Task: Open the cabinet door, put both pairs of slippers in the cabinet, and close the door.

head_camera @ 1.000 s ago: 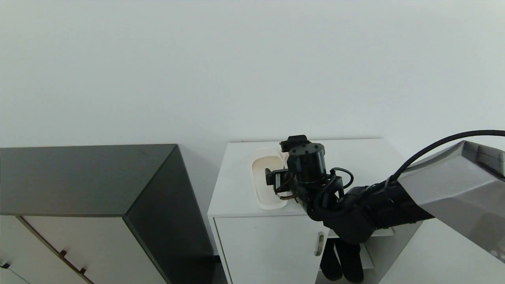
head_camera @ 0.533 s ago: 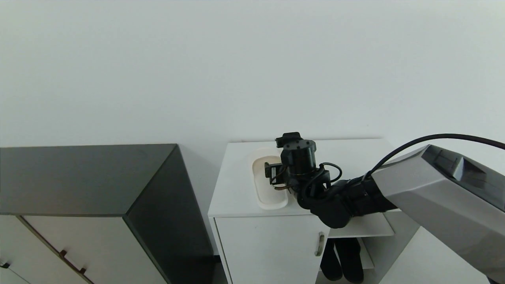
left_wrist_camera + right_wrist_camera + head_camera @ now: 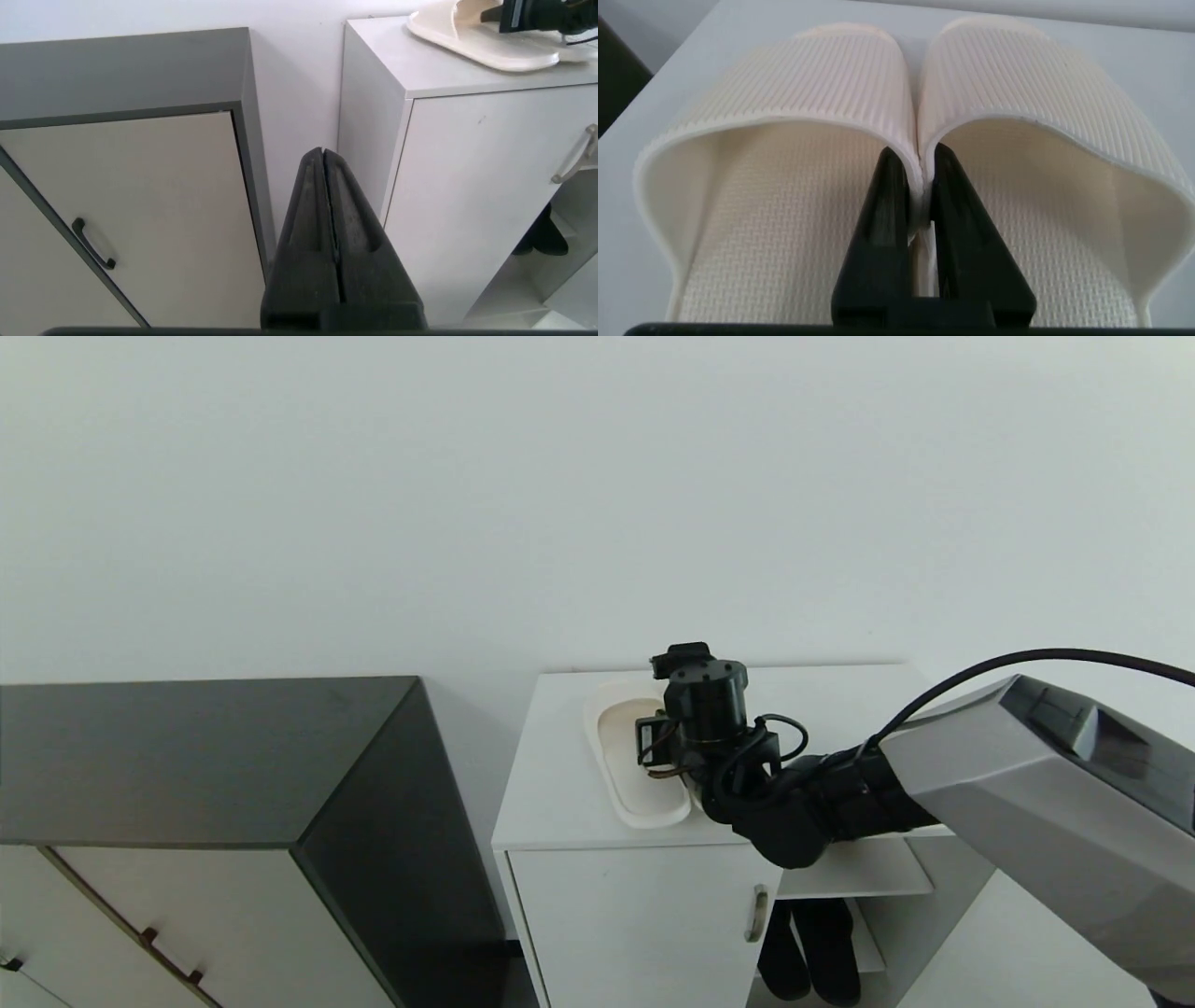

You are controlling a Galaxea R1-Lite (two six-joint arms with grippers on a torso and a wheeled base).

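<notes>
So the right gripper [image 3: 915, 177] was pinched down on the cream slippers [image 3: 794, 149], its two fingers squeezing the inner rims where the pair met, up on top of the white cabinet [image 3: 551, 784]. From the head view you couldn't really see that grip, since the wrist sat right over it and covered most of one slipper. Only the slipper on the robot's left showed properly. Whether the pair was lifted a bit or lying flat on the top, I couldn't tell. Their near ends were cut off by the frame edge in the right wrist view. The left gripper [image 3: 323, 161] was clenched on nothing, hanging low in front of the gap between the white cabinet and the dark cabinet [image 3: 121, 103] beside it. The left-hand door [image 3: 635, 924] with its handle [image 3: 757, 913] looked closed. The right side was open, with a shelf [image 3: 868, 873] half hidden under the arm. The black slippers [image 3: 822, 957] stood upright inside below that shelf, their lower ends just inside the frame.
</notes>
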